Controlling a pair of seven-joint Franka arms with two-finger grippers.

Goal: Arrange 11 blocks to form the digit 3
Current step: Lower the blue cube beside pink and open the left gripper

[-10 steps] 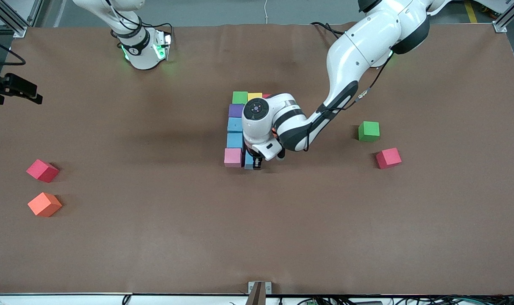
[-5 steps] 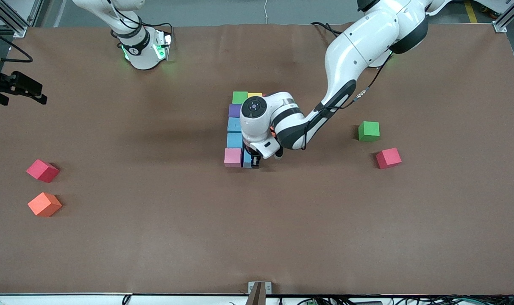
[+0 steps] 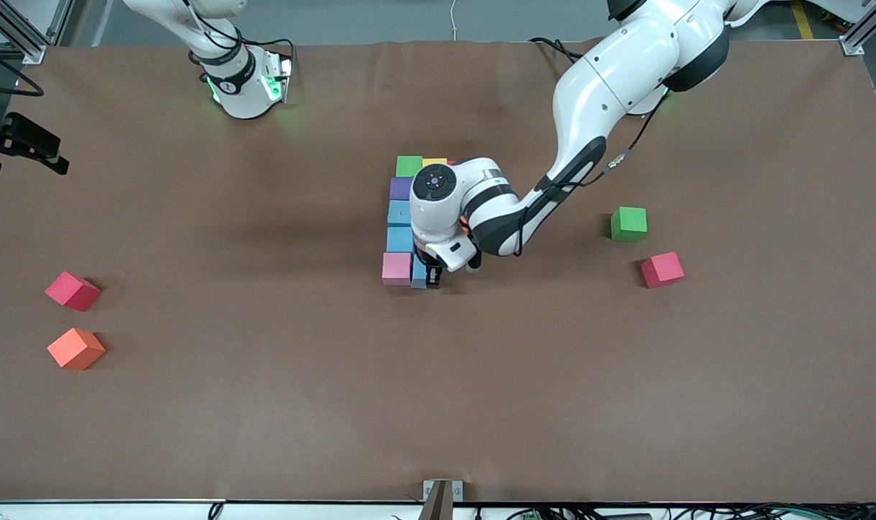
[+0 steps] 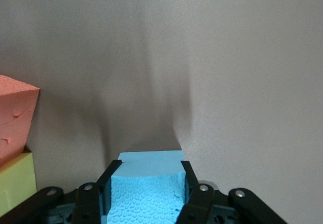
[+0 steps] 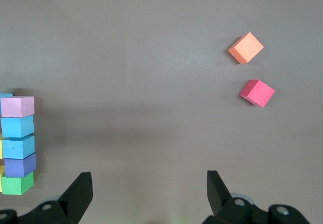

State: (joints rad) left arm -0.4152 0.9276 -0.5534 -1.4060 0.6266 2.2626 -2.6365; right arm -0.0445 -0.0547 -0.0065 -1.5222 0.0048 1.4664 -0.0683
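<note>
Reaching from the front view's right, the left gripper [image 3: 429,277] sits low beside the pink block [image 3: 396,268], clamped on a light blue block [image 3: 419,274]. Its wrist view shows fingers [image 4: 108,181] pinching that cube. Right wrist view: right gripper [image 5: 146,193] gapes wide, waiting above bare table [image 5: 151,57].

I'm seeing even overhead light washing the matte brown table [image 3: 264,404], no glare showing. Soft shadows are pooling beside the loose foam cubes. In the left wrist view, a dim smear is spreading above the light blue foam cube [image 4: 146,188].
</note>
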